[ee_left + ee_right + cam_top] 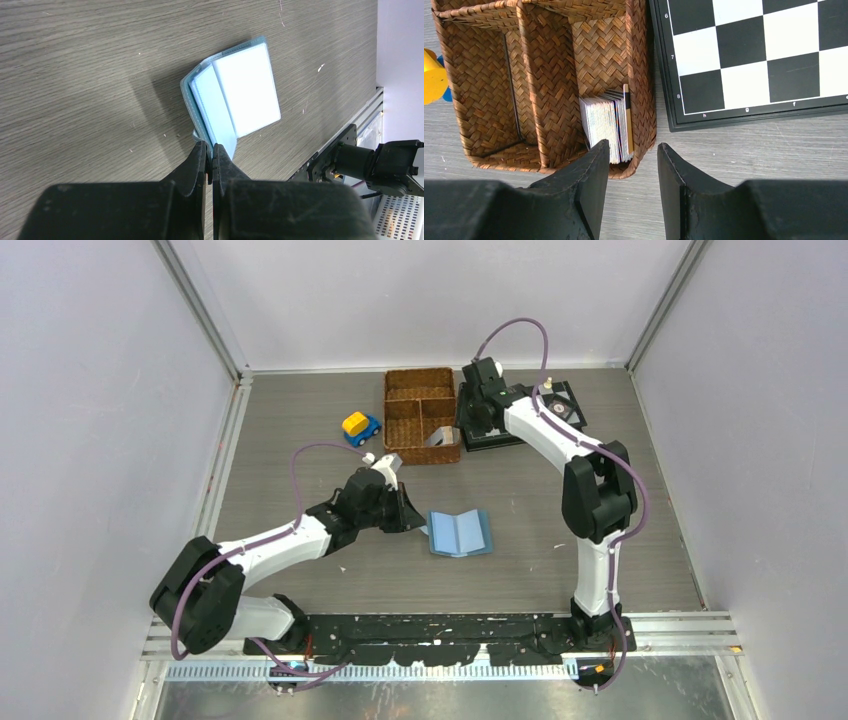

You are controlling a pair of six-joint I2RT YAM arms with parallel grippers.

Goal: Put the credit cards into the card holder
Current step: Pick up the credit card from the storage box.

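Right wrist view. A: right pincer (631,150) partly spread, holding nothing, poised over the near-right compartment of the wicker basket (640,75). There the credit cards (606,127) stand on edge, packed together, with an orange-gold one outermost, next to the basket wall.

B: Top view: the card holder (460,532) lies open on the desk (300,420), well apart from the basket. On its left edge the left pincer (210,147) is pressed together, pinning it.

A: Judgement for the pick: one finger should drop into the free space on the stack's open side, the other between the last card and the wall. That gap looks tight. Peeling a single card off the outside seems safer than clamping the whole stack. The left arm's hold ought to keep the pockets gaping.

B: Hard to make out: the number of cards and their print. The basket's near edge is cut off behind the fingers. Glare washes out the pocket openings in the left wrist view, so which slot is free cannot be told. The right fingertips are hard to pick out from above.
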